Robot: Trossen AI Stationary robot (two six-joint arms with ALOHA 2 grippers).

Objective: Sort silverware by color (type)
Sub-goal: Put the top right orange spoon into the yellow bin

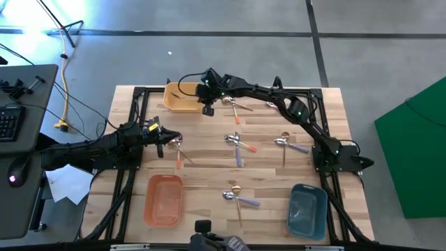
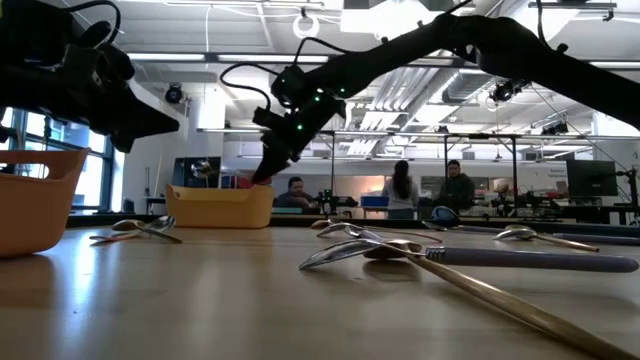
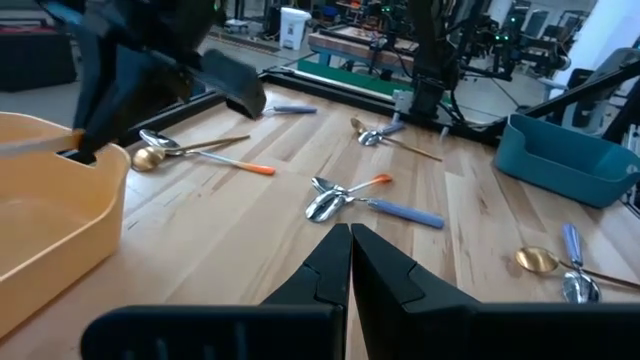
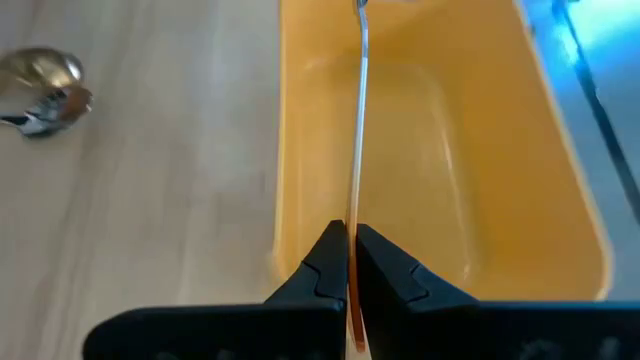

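My right gripper [image 4: 351, 262] is at the far side of the table, over the yellow bin [image 1: 178, 98], shut on a silver spoon [image 4: 358, 140] with an orange handle. My left gripper [image 3: 350, 252] is shut and empty, just left of a spoon with an orange handle [image 1: 179, 150] that lies flat on the table. More spoons lie flat in small crossed groups: a gold one and an orange-handled one [image 1: 235, 104], an orange-handled and a blue-handled one [image 1: 238, 143], a blue-handled and a gold one [image 1: 287, 143], and a gold and a blue-handled one [image 1: 235, 196]. My right gripper pinches the spoon by its orange handle end [image 4: 352, 300] between the two fingers. The spoon runs straight on from the fingertips, in line with them. It is lifted clear, and its silver stem [image 4: 359, 120] reaches out over the inside of the yellow bin.
An orange-red bin [image 1: 164, 200] stands at the near left and a teal bin [image 1: 307, 209] at the near right. The right arm [image 1: 279, 104] spans the far half of the table. People stand in the room beyond the table [image 2: 400, 190].
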